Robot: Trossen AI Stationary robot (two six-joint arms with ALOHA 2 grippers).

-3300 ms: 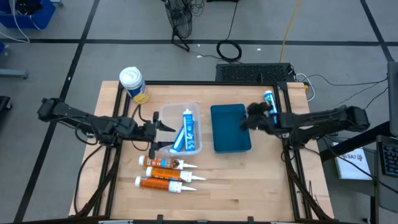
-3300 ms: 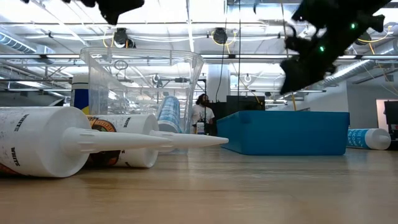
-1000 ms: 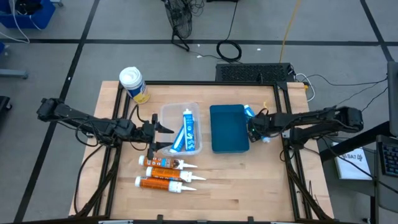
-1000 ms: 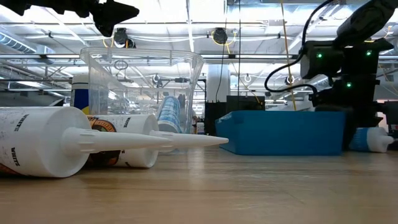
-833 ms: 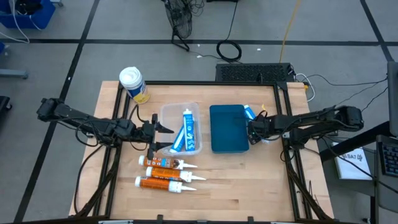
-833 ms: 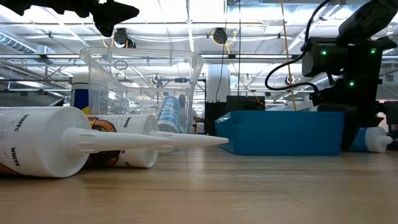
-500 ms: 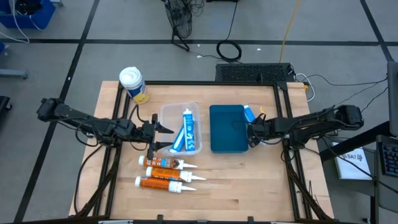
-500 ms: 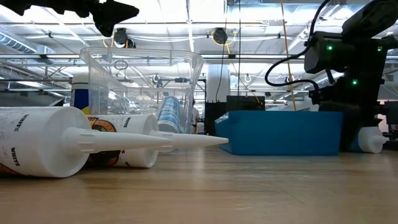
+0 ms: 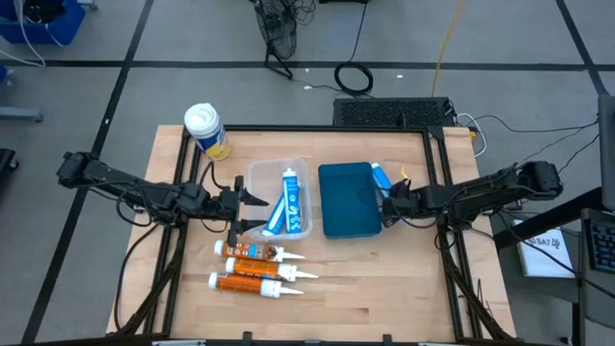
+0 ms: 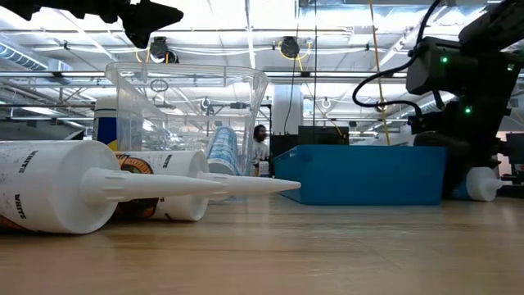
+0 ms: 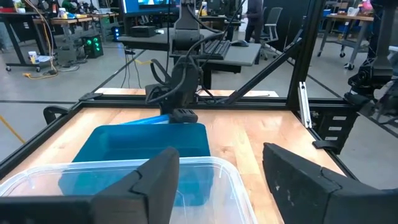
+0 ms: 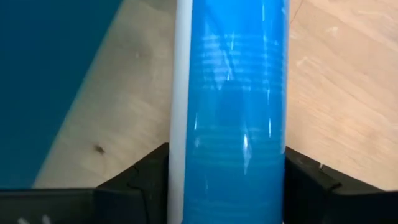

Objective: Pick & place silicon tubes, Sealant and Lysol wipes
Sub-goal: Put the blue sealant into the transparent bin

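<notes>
My right gripper (image 9: 388, 206) is low at the right wall of the blue bin (image 9: 350, 200), shut on a slim blue tube (image 12: 239, 112). The tube also shows in the high view (image 9: 378, 176) and lies on the table. My left gripper (image 9: 246, 197) is open and hangs empty over the left rim of the clear container (image 9: 281, 173), which holds two other blue tubes (image 9: 288, 202). The Lysol wipes canister (image 9: 206, 131) stands upright at the far left corner. Three orange cartridges (image 9: 252, 267) lie near the front. My right gripper has the blue tube's two long sides (image 12: 273, 155) between its two fingers (image 12: 134, 183), which lie along the tube. It comes low from the table's right. The tube's white end (image 10: 483, 187) rests on the table beside the bin.
The orange cartridges with white nozzles (image 10: 123, 188) lie in front of the clear container (image 10: 188, 123). The blue bin (image 10: 368, 174) stands right of the container. Bare wood (image 9: 384, 279) lies at the front right. A black frame (image 9: 423, 135) edges the table.
My right gripper has gone down to the table and a little nearer, and has closed on the blue tube. The blue bin has slid a little toward the left, closer to the clear container.
</notes>
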